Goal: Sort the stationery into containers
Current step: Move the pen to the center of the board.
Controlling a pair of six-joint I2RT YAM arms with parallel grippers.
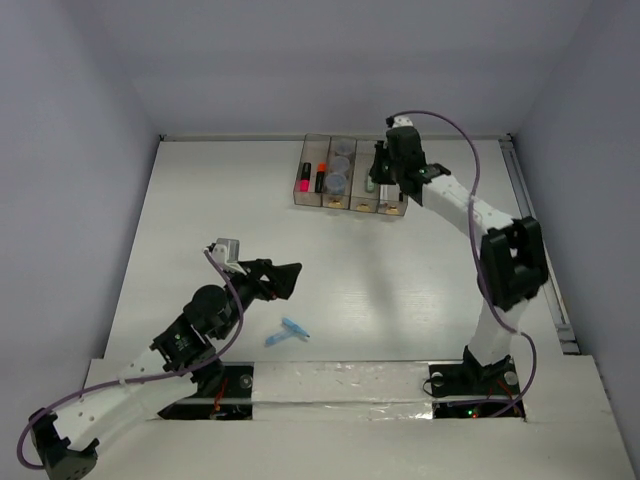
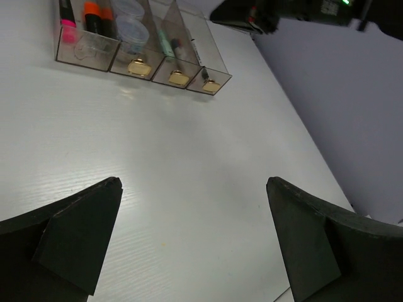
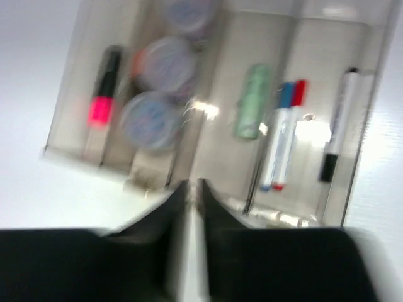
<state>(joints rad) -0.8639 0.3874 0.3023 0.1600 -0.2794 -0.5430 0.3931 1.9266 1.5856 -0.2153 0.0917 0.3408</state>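
Note:
The four joined clear bins (image 1: 312,201) stand at the back of the table. They hold a pink marker (image 1: 304,179), an orange marker (image 1: 321,178), round clear jars (image 1: 340,165), a green piece (image 3: 251,108), red- and blue-capped pens (image 3: 281,141) and a black-capped pen (image 3: 335,126). Two light-blue pieces (image 1: 290,331) lie loose on the table near the front. My left gripper (image 1: 290,278) is open and empty above the table, just behind those pieces. My right gripper (image 1: 379,179) hovers over the right bins, its fingers (image 3: 170,207) closed together with nothing between them.
The bins also show in the left wrist view (image 2: 85,53), far ahead of the open left gripper (image 2: 193,182). Grey walls enclose the table on three sides. A metal rail (image 1: 540,240) runs along the right edge.

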